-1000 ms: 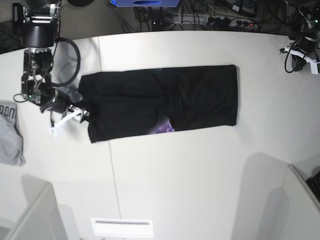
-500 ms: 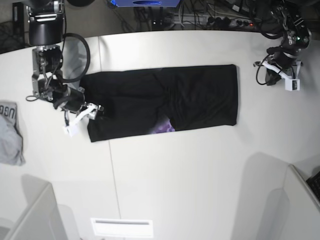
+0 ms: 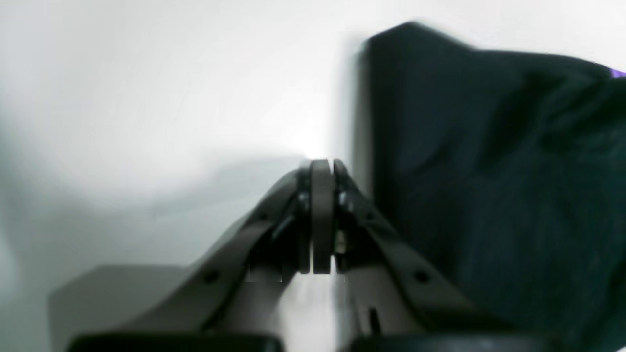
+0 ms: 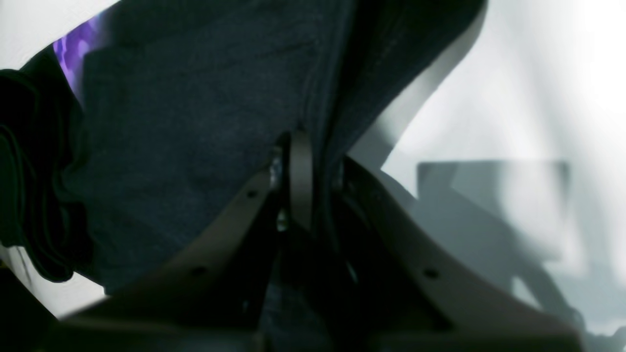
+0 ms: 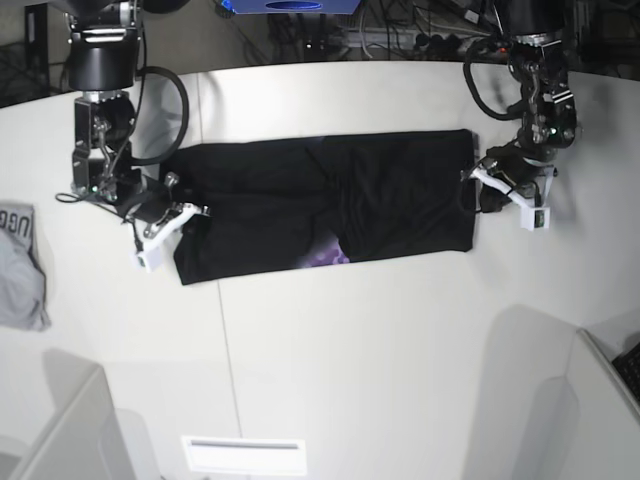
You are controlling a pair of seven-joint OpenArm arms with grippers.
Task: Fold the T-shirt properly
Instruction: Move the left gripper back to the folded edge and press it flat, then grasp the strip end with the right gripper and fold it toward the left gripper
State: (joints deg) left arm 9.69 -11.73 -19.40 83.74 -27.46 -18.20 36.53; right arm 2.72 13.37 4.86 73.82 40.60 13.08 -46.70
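The black T-shirt (image 5: 320, 200) lies folded into a long band across the white table (image 5: 350, 340), with purple print (image 5: 325, 257) showing at its front edge. My right gripper (image 5: 185, 215) is at the shirt's left end. In the right wrist view the gripper (image 4: 313, 146) is closed, with a fold of the black cloth (image 4: 195, 98) running between its fingers. My left gripper (image 5: 478, 190) is at the shirt's right edge. In the left wrist view it (image 3: 320, 166) is shut and empty, just beside the shirt's edge (image 3: 489, 171).
A small grey lettered garment (image 5: 20, 265) lies at the table's left edge. A white label plate (image 5: 243, 455) sits near the front. Cables and a power strip (image 5: 450, 40) run behind the table. Grey panels stand at the front left (image 5: 70, 430) and front right (image 5: 600, 410).
My left arm swung in from the far right corner to the shirt's right edge. My right gripper moved right onto the shirt's left end and shut on it.
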